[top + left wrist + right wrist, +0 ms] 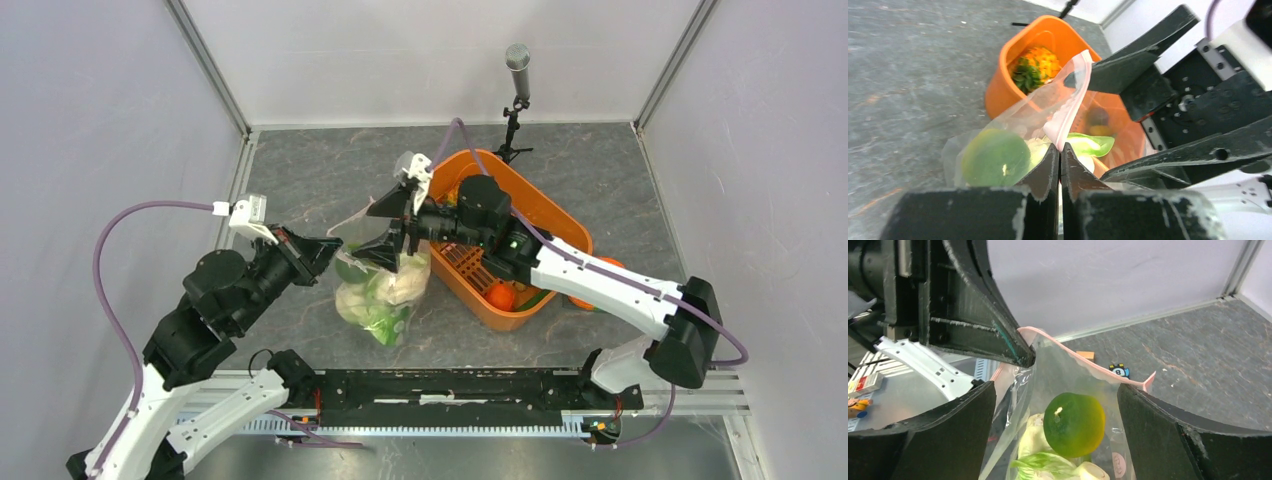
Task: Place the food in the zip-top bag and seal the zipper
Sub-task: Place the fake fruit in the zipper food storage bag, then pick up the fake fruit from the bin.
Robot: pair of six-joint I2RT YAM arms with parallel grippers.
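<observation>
Pinching the zipper (1070,100) of the zip-top bag (385,290) with the clenched left claw (1060,150); straddling the bag's open mouth with the released right claw (385,228); holding a green mango (1074,423) and pale leafy food inside, hanging above the desk (330,170) just beside the orange basket (560,215).

Counter (330,170): grey, marbled w/ pale veins. Basket (998,95): orange, slotted. Zip-top bag (1073,370): clear; zipper (1088,362) pink. Mango (1074,424): green fading to yellow-orange. Pineapple (1045,60): orange, dk green leaves. Cabbage (1090,144): bright green & white. Arms (600,285): white + black; cables (97,265) purple.
</observation>
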